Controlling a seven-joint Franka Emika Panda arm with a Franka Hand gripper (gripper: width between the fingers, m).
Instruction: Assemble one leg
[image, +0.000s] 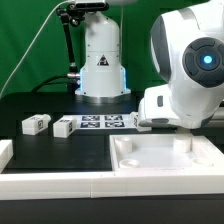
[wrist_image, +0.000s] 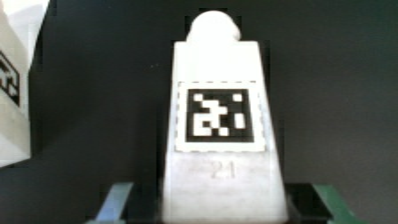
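**Black tabletop, green backdrop: leg clamped, tray below the arm**

Black matte tabletop (image: 60, 150) fills the scene under a green cloth backdrop (image: 30, 50). The robot's white arm (image: 190, 60) hangs over the exterior view's right side of the table.

The wrist view shows the gripper (wrist_image: 217, 205) clenched on the leg (wrist_image: 217, 70), a small white rectangular plastic block. A black-and-white square tag (wrist_image: 217, 112) sits on its upper face. The dark fingers (wrist_image: 128, 200) press on both long sides of the leg's near end. Its long axis runs straight out from between them, with the rounded peg tip leading. Dark table shows beneath it, but whether the leg is lifted or resting I cannot tell. In the exterior view the arm hides it.

The large white square plastic tray with a raised rim (image: 190, 150) lies at the front edge, toward the exterior view's right corner. It sits directly under the arm. I judge the coming move depends on bringing that leading tip round to the tray's socket.

Two more small white tagged blocks (image: 35, 123) (image: 63, 127) lie near the exterior view's left edge. The marker board (image: 100, 122) lies just beside them.
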